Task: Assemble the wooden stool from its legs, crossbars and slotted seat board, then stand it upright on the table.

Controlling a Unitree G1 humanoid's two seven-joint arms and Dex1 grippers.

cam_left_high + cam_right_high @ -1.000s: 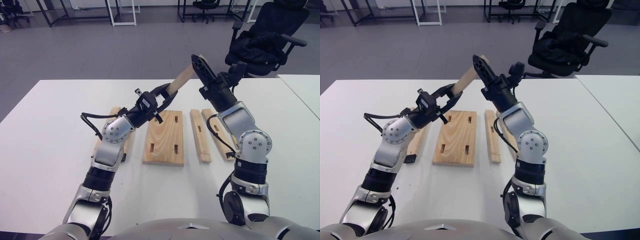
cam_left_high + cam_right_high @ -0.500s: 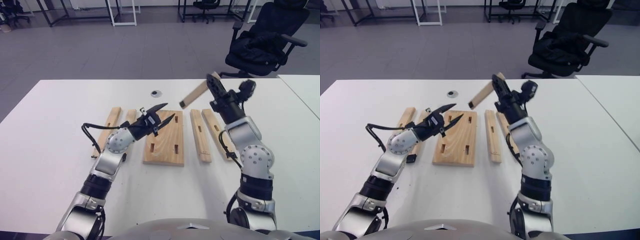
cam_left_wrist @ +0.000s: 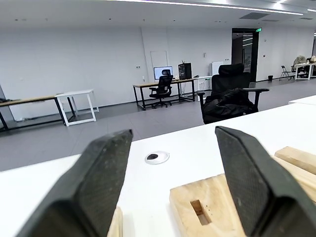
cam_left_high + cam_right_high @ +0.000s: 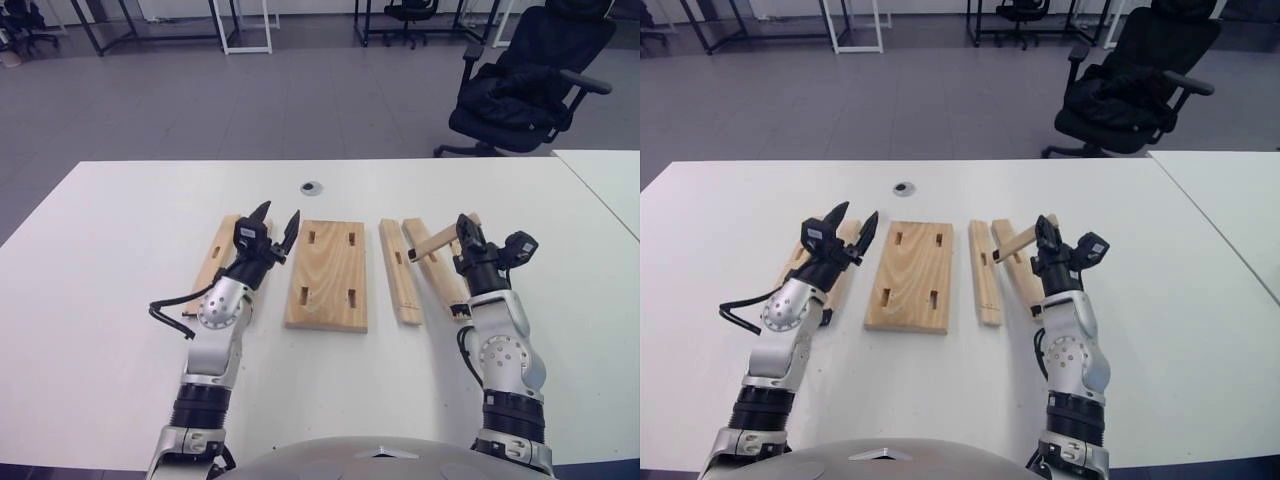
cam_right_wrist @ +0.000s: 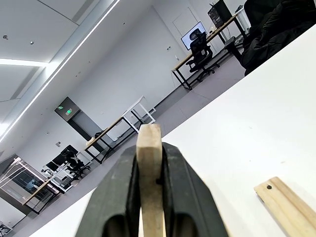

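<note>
The left arm covers much of the wooden strips (image 4: 221, 245) left of the seat board (image 4: 326, 288), so their count is unclear. The left wrist view shows what the head views only hint at: the left gripper (image 4: 279, 214) has its fingers (image 3: 94, 187) spread wide, holding nothing. The right wrist view shows the right gripper (image 4: 466, 233) clamped on 1 short stick (image 4: 432, 240), held over the 2 slotted bars (image 4: 401, 278) right of the board. The board has 4 slots.

Silver jointed arms (image 4: 213, 318) carry black cables (image 4: 157, 306) and black textured jaws.
</note>
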